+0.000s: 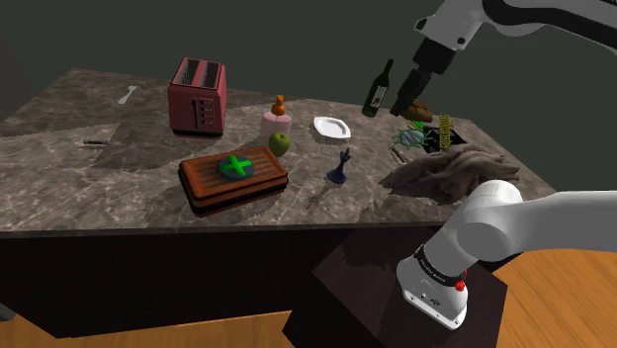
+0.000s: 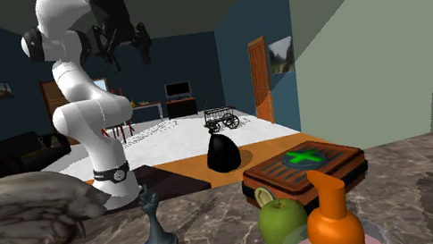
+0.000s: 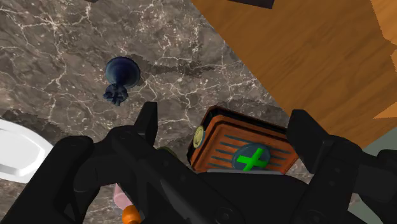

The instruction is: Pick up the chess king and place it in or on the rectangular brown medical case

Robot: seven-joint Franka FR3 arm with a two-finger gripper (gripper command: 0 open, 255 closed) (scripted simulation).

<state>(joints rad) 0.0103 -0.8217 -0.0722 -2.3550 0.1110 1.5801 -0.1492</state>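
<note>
A dark blue chess king [image 1: 340, 168] stands upright on the marble counter [image 1: 119, 188], a little to the shoulder view's right of the brown medical case [image 1: 233, 178]. That case is rectangular, lies flat with its lid shut, and bears a green cross. My gripper [image 1: 407, 104] hangs high above the counter's back right part, well clear of both. In the wrist view its fingers [image 3: 147, 124] stand apart with nothing clasped; the king [image 3: 119, 77] and the case [image 3: 245, 149] lie far below. From the second exterior view the king [image 2: 156, 228] stands near the case [image 2: 304, 168].
A red toaster [image 1: 198, 96], a pink bottle with orange top [image 1: 277, 114], a green apple [image 1: 280, 144], a white plate [image 1: 332, 128] and a dark wine bottle [image 1: 378, 89] stand behind. A crumpled cloth [image 1: 450, 170] and small clutter [image 1: 420, 133] lie at the right.
</note>
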